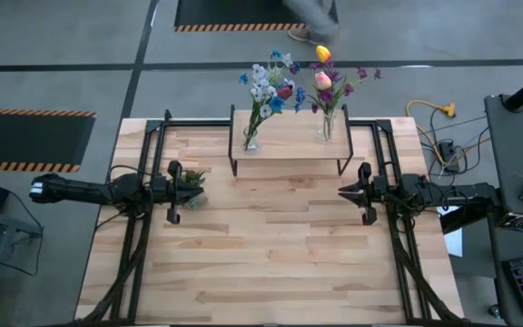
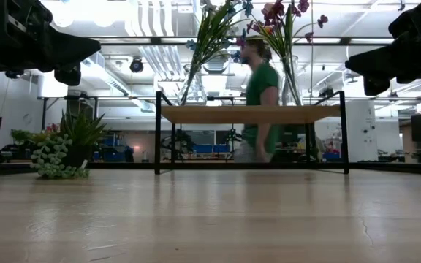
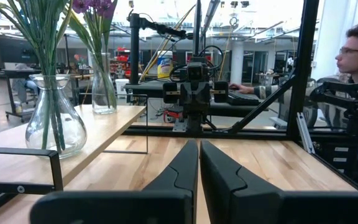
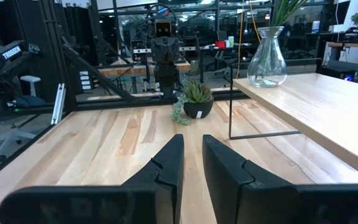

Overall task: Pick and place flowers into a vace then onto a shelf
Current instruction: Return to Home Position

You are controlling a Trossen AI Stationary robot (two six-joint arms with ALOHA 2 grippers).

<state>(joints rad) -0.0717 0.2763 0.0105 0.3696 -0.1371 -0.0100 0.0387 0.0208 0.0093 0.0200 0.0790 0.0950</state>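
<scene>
My left tool (image 3: 198, 144) hangs over the counter (image 1: 271, 263) by the small plant (image 1: 194, 176), fingers together. In the middle, the flowers (image 1: 273, 84) stand in 2 vases (image 1: 251, 138) on the shelf (image 1: 289, 147). My right tool (image 4: 192, 140) hangs at the right, fingers a little apart.

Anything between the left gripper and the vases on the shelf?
Nothing visible: the left gripper hangs above the potted plant, and its wrist view shows both vases on the shelf unobstructed.

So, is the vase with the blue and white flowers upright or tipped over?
Upright. The glass vase stands on its base on the shelf, and its flowers rise from the neck.
</scene>
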